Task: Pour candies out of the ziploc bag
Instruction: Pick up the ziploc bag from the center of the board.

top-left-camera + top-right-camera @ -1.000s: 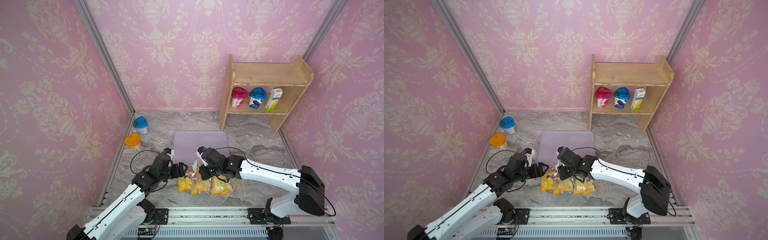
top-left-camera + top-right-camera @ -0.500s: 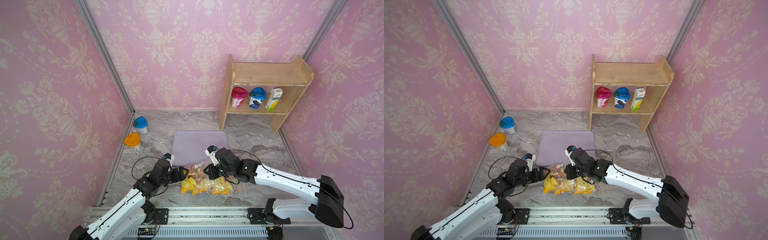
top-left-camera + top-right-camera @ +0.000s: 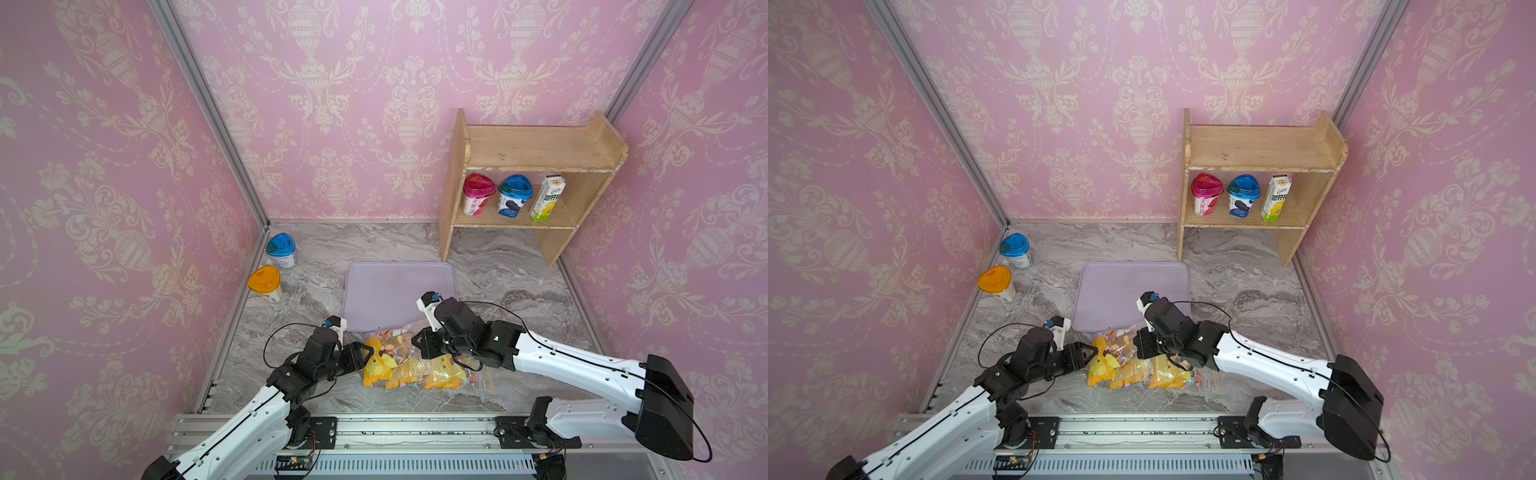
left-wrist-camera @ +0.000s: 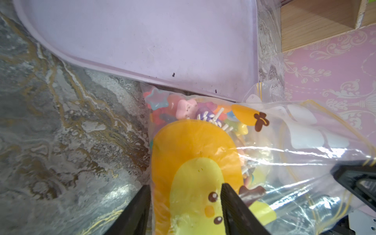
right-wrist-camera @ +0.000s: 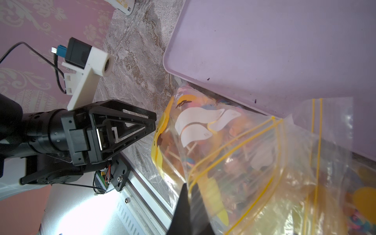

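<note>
The candies (image 4: 183,107) sit inside the ziploc bag (image 3: 415,368) on the desk (image 3: 519,270), against the purple tray (image 3: 399,291). Right fingers (image 5: 181,215) pinch its zip edge; left fingers (image 4: 138,211) straddle its duck-printed end (squeezing or not, I cannot tell).

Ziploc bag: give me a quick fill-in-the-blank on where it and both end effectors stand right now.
1. The ziploc bag lies on the marble table, beside the near edge of the ____ tray.
2. The candies are ____ the bag; none lie on the tray.
3. The right end effector is shut on the bag by its ____ zip lines.
4. The left end effector has its fingers apart, straddling an edge of the ____.
Missing words: purple; inside; yellow; bag.
</note>
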Controlling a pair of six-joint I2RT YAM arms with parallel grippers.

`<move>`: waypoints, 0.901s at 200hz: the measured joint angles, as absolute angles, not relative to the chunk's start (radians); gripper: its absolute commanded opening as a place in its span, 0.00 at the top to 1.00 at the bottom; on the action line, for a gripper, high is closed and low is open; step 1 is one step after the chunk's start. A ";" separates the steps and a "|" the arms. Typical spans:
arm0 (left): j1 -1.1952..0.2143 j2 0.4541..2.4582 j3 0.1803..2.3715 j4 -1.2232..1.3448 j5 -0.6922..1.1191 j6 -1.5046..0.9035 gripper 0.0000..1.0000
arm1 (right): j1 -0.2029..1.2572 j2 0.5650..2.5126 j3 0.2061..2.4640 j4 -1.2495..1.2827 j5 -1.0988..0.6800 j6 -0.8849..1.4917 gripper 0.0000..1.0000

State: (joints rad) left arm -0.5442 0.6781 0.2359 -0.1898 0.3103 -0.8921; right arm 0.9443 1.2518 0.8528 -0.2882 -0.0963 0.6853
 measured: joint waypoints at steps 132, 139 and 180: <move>-0.545 0.753 0.169 -0.023 0.388 -0.970 0.60 | 0.944 1.288 0.880 -0.276 -0.097 0.685 1.00; -0.545 0.761 0.169 -0.014 0.389 -0.972 0.61 | 0.944 1.288 0.880 -0.277 -0.097 0.685 1.00; -0.555 0.803 0.169 0.038 0.391 -0.992 0.75 | 0.944 1.288 0.888 -0.277 -0.095 0.685 1.00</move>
State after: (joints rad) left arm -0.5552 0.8028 0.1692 0.0383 0.3912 -0.9924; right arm 0.9436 1.2881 0.8875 -0.2768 -0.0952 0.6849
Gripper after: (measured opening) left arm 0.287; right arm 0.051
